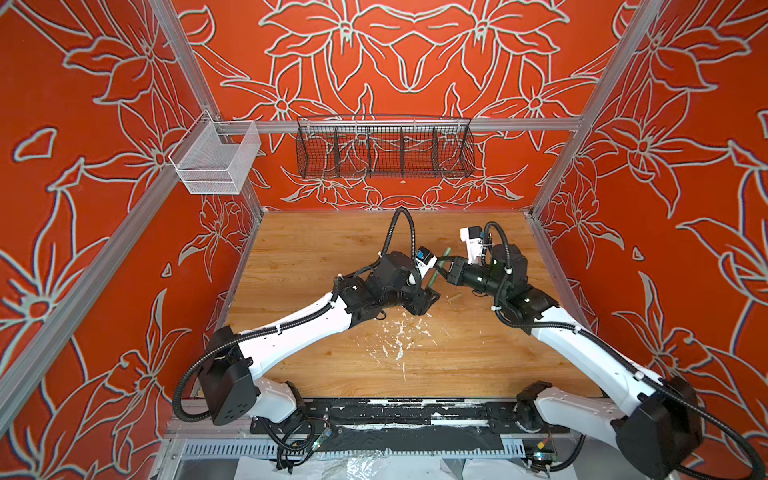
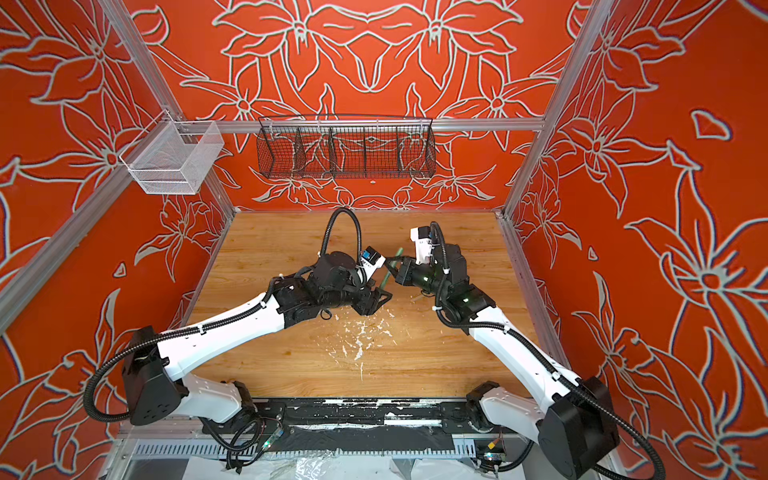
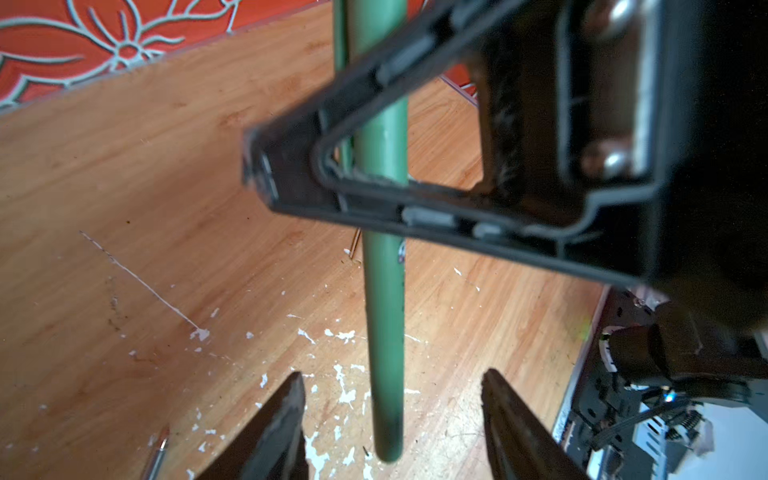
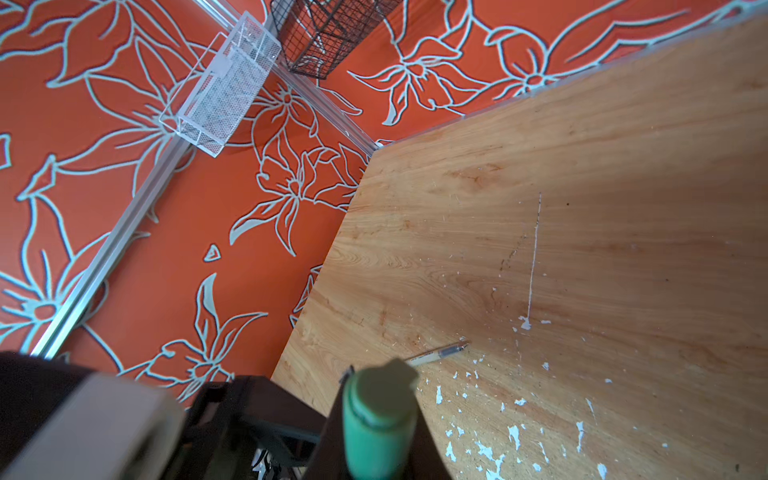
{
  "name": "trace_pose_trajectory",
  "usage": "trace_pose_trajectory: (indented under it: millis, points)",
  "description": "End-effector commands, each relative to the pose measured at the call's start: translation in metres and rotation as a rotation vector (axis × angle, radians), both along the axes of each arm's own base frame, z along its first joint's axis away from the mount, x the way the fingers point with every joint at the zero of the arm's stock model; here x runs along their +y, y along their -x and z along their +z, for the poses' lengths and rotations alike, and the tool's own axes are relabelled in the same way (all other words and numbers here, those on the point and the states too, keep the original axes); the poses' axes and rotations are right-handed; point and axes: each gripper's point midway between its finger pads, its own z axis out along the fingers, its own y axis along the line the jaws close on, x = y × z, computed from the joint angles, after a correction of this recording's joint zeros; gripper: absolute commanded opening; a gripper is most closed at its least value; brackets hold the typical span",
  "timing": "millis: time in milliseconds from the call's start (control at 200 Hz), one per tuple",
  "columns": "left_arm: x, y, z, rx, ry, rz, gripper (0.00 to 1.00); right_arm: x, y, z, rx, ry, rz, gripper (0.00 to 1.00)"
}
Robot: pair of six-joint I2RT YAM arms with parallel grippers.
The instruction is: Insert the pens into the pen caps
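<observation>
Both arms (image 1: 299, 328) inward, mid-table: right tool (image 1: 443, 272) tight on green pen (image 3: 384, 332), left tool (image 3: 392, 373) spread around it.

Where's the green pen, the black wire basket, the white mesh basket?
green pen (image 3: 384, 332): left wrist view, mid-shaft.
black wire basket (image 1: 384, 160): in a top view, back wall.
white mesh basket (image 1: 212, 168): in a top view, left wall.

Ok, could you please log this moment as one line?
left tool: open, not touching green pen | right tool: shut on green pen
</observation>
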Motion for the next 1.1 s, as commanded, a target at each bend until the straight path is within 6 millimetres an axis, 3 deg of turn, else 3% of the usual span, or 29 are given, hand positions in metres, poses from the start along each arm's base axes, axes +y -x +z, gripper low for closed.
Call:
trace_pose_trajectory:
  millis: [0,265,676,1096]
  points:
    - [0.005,0.016,0.019,0.022,0.033,-0.054,0.67,0.009,0.014,-0.002,-0.052,0.099,0.117,0.0]
    - [0.011,0.017,0.029,0.026,0.107,-0.079,0.67,0.018,0.029,-0.007,-0.08,0.144,0.21,0.0]
    - [-0.006,0.02,0.018,0.107,0.119,-0.16,0.57,0.022,0.032,0.001,-0.12,0.122,0.214,0.0]
    - [-0.003,0.019,0.017,0.11,0.135,-0.15,0.34,0.021,0.03,-0.001,-0.132,0.116,0.193,0.0]
